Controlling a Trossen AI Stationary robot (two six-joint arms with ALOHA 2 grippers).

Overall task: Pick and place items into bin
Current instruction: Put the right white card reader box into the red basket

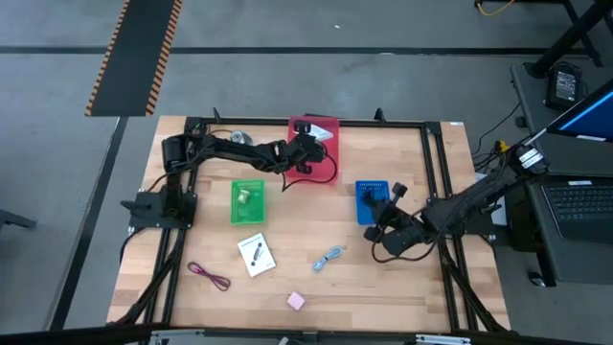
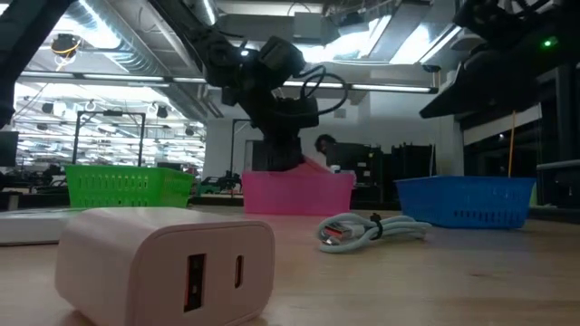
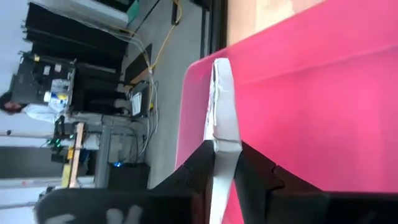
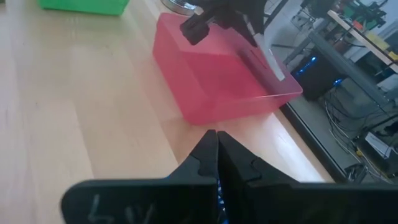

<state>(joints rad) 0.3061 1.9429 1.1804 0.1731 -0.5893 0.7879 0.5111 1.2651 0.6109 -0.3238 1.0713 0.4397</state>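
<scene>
One white card (image 3: 221,106) pinched edge-on by left gripper (image 3: 225,171), over the pink bin (image 1: 314,153).
2nd white card (image 1: 256,254), maroon cable (image 1: 209,276), blue cable (image 1: 329,256) & pink cube (image 1: 296,301) lie on the table (image 1: 383,287), near edge. Right gripper (image 4: 217,163) near blue bin (image 1: 369,199), fingers pressed together, empty.

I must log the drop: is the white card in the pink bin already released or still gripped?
Still gripped. The left gripper pinches the white card edge-on over the pink bin.
</scene>
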